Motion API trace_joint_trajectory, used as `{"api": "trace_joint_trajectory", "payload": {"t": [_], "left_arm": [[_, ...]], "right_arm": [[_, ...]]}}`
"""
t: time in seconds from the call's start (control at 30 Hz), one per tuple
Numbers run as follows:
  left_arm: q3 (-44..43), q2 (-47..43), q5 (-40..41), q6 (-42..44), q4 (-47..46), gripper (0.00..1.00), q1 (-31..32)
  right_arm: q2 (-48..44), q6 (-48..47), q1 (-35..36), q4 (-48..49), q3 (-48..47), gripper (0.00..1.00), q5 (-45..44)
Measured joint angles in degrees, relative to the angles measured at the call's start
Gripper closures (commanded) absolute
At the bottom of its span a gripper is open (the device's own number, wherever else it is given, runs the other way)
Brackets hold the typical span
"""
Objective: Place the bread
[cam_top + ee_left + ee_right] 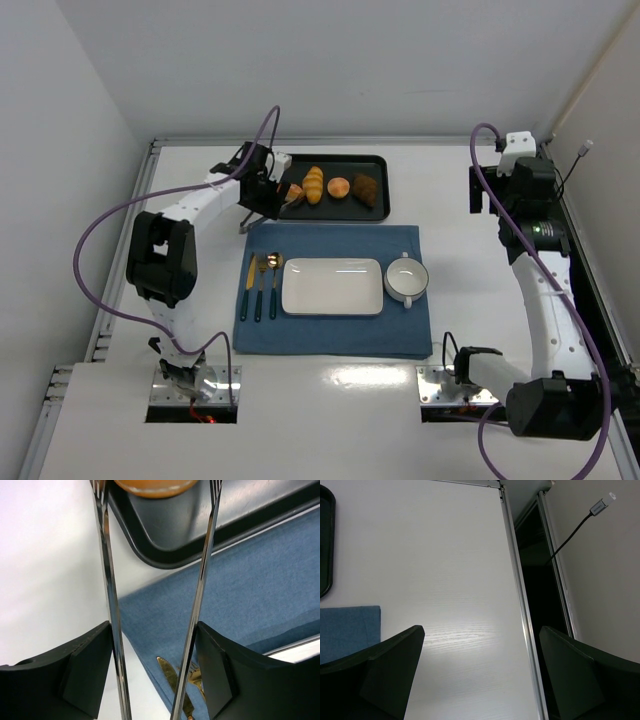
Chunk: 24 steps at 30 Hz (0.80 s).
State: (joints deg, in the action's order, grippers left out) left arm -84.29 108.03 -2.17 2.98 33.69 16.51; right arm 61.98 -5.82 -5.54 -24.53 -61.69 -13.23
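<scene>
The bread (295, 194), a small golden-brown bun, lies at the left end of the black tray (372, 160). It shows at the top edge of the left wrist view (155, 486). My left gripper (263, 192) (152, 630) is shut on metal tongs (200, 590). The two arms of the tongs stand apart and their tips reach to either side of the bun. I cannot tell whether they touch it. My right gripper (480, 190) (482, 635) is open and empty above bare table at the far right.
The tray also holds a yellow ridged roll (314, 184), a round orange-pink bun (339, 188) and a dark brown piece (366, 189). A blue cloth (330, 332) carries a white plate (332, 286), a cup (407, 280) and gold cutlery (263, 285). A metal rail (520, 605) edges the table on the right.
</scene>
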Motion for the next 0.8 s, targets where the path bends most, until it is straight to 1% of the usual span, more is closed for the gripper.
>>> {"api": "trace_joint_trajectory", "payload": {"t": [0.2,0.4,0.57,0.63,0.67,0.8], "left_arm": [[-1.6,0.3,0.0,0.0,0.3,0.38,0.0],[-1.9,3.1,0.1,0.0,0.8,0.38,0.0],[-2.0,3.8,0.2,0.0,1.4,0.38,0.0],[-2.1,3.8,0.3,0.0,1.4,0.45,0.0],[-2.1,3.8,0.3,0.0,1.4,0.46,0.0],[-2.1,3.8,0.3,0.3,1.6,0.46,0.0]], "right_arm": [[-0.2,0.0,0.0,0.0,0.0,0.0,0.0],[-0.8,0.0,0.0,0.0,0.0,0.0,0.3],[-0.9,0.0,0.0,0.0,0.0,0.0,0.4],[-1.0,0.0,0.0,0.0,0.0,0.0,0.4],[-1.1,0.0,0.0,0.0,0.0,0.0,0.4],[-1.4,0.0,0.0,0.0,0.0,0.0,0.4]]}}
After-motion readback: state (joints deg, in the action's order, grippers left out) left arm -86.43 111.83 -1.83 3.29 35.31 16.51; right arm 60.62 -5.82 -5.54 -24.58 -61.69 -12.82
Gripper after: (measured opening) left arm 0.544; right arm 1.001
